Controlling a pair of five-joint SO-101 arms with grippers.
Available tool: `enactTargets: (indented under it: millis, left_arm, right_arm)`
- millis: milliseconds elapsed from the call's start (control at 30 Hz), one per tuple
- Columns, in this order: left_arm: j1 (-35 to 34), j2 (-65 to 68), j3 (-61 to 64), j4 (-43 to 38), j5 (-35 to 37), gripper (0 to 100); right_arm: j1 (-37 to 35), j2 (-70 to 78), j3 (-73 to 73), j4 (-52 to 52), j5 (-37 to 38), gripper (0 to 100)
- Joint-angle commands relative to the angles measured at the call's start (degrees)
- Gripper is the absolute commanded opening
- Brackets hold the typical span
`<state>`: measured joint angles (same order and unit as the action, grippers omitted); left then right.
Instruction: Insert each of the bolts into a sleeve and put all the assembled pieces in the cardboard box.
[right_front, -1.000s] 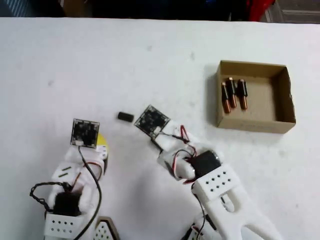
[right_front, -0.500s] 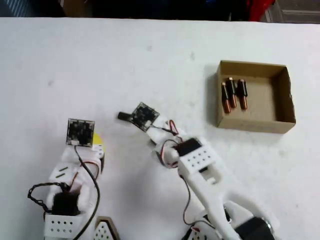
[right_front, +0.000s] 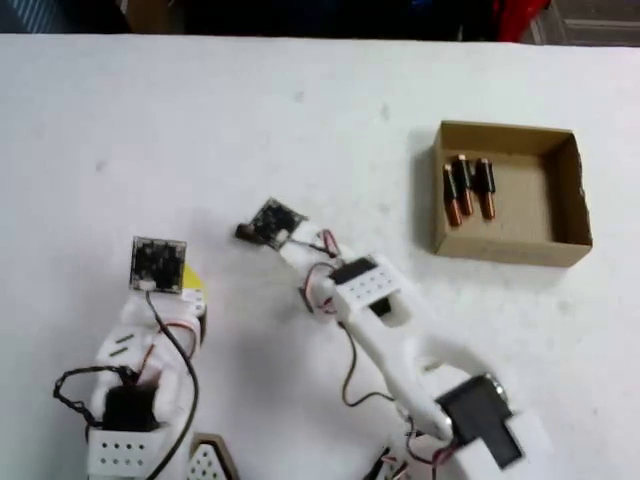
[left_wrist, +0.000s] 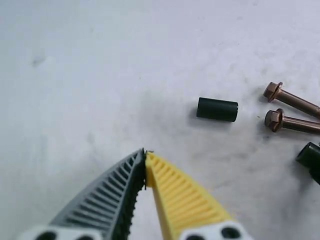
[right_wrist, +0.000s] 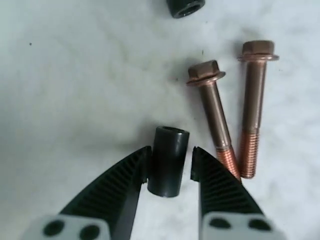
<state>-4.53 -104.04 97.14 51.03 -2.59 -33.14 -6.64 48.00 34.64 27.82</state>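
Note:
Black sleeve lies on the white table between the fingers of my right gripper, which is open and close on both sides of it. Two copper bolts lie side by side just beyond that sleeve, and a second black sleeve lies farther off. In the high view my right arm stretches to a sleeve near the table's middle. My left gripper is shut and empty, a short way from a sleeve and the bolts.
The cardboard box stands at the right with three assembled pieces in it. My left arm rests at the near left. Bare white table stretches to the far side and to the left.
My right arm has swung left and away from me, bringing its gripper over to the black sleeve. The left arm has shifted only slightly.

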Motion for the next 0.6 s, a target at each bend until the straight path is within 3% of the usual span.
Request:
enactTargets:
  millis: [0, 367, 567]
  left_arm:
    - [-0.4, -0.57, -0.53, -1.23, -0.35, 2]
    - [-0.4, -0.57, -0.44, -1.23, -0.35, 2]
    - [-0.4, -0.57, -0.35, -1.32, -0.44, 2]
  right_arm:
    - [0.4, 2.86, -4.66, -0.92, 0.62, 11.2]
    - [1.01, 7.78, -6.68, -0.84, 0.62, 11.0]
    - [2.95, 8.22, -6.77, 1.01, 0.62, 1.9]
